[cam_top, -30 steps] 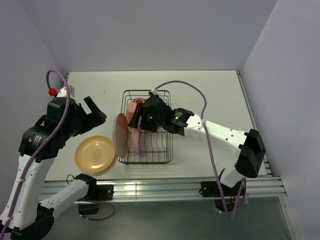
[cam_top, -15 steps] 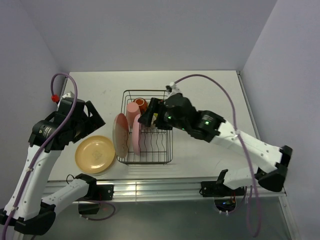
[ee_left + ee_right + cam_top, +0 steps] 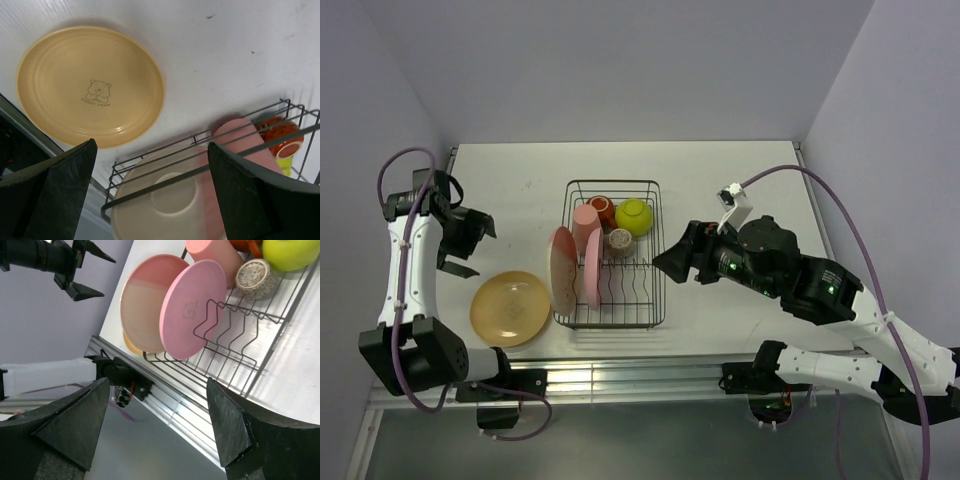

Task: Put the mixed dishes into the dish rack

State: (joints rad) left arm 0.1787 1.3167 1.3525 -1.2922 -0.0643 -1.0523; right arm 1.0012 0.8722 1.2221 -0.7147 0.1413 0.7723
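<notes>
On the white desk (image 3: 740,180), a black wire dish rack (image 3: 636,290) sits in the middle, its long side running away from the robot. Nearly all the dishes are already in it. A pink-and-cream plate (image 3: 561,270) and a plain pink plate (image 3: 593,268) stand on edge side by side at the rack's left, propped by the upright prongs, which keeps them slim and steady. To their right the prongs stand bare. At the far end, where things can simply sit on the rack floor, are a salmon-pink tumbler (image 3: 585,225), a small red-orange cup (image 3: 601,209), a lime-green bowl (image 3: 633,216) and, just in front of the bowl, a small tan bowl (image 3: 620,240).

One dish is outside: a yellow plate (image 3: 510,308) with a little bear drawing lies flat, face up, on the desk just left of the rack, near the front edge.

The left tool (image 3: 472,247) hangs above the desk, to the left of and a little beyond the yellow plate, its two fingers spread wide with nothing between them. Its camera looks straight down on that plate, so I judge it is lining up to fetch it.

The right tool (image 3: 665,265) is just beside the rack's right edge, pointing toward it, fingers apart and empty, clear of every dish.

A flat plate offers little to pinch, so the rim is likely the only hold.
</notes>
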